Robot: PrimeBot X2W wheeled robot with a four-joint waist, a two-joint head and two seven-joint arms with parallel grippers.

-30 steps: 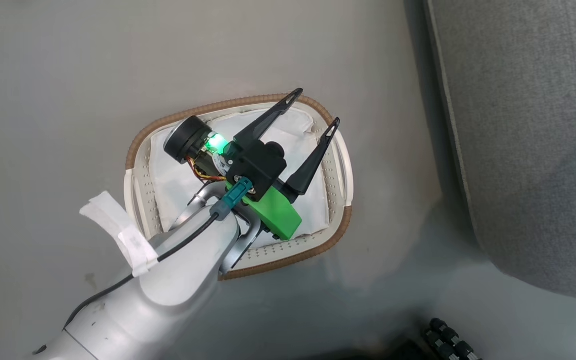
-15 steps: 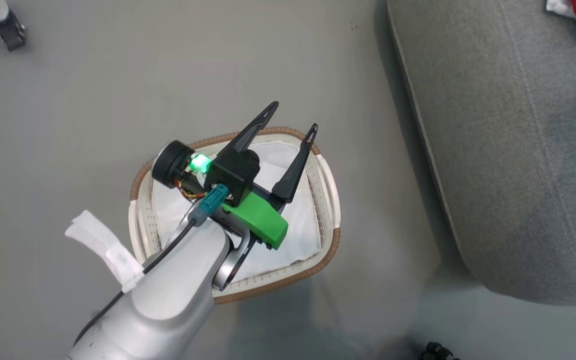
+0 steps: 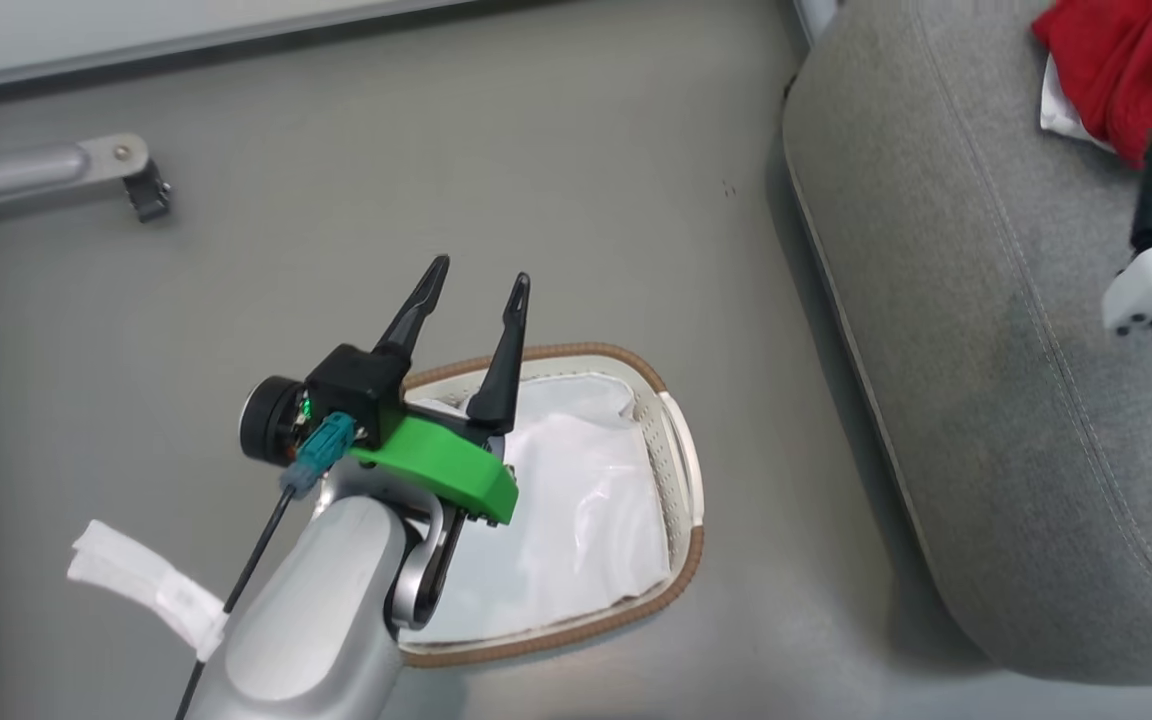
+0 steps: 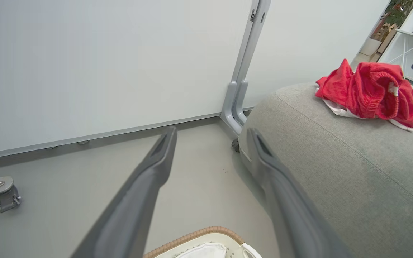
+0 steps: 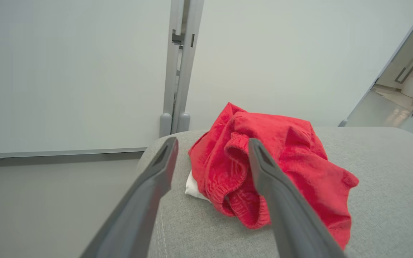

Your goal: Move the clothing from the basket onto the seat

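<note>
Evidently the clothing (image 5: pixel 299 154) lies heaped on the seat (image 3: pixel 986 350); the basket (image 3: pixel 694 560) shows bare lining (image 3: pixel 586 510). We find the right end effector (image 5: pixel 212 143) spread and empty before the heap, and the left end effector (image 3: pixel 479 272) spread above the basket, we judge with nothing left to grasp.

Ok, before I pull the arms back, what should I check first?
1. Basket free of red clothes: ok where visible; white lining inside, the left arm hides part.
2. Clothes on the seat: ok, a red heap rests on it.
3. Right gripper empty: ok, jaws open.
4. Right fingers clear of the heap: cannot tell.
5. Left gripper empty: ok, open, nothing between its fingers.
</note>
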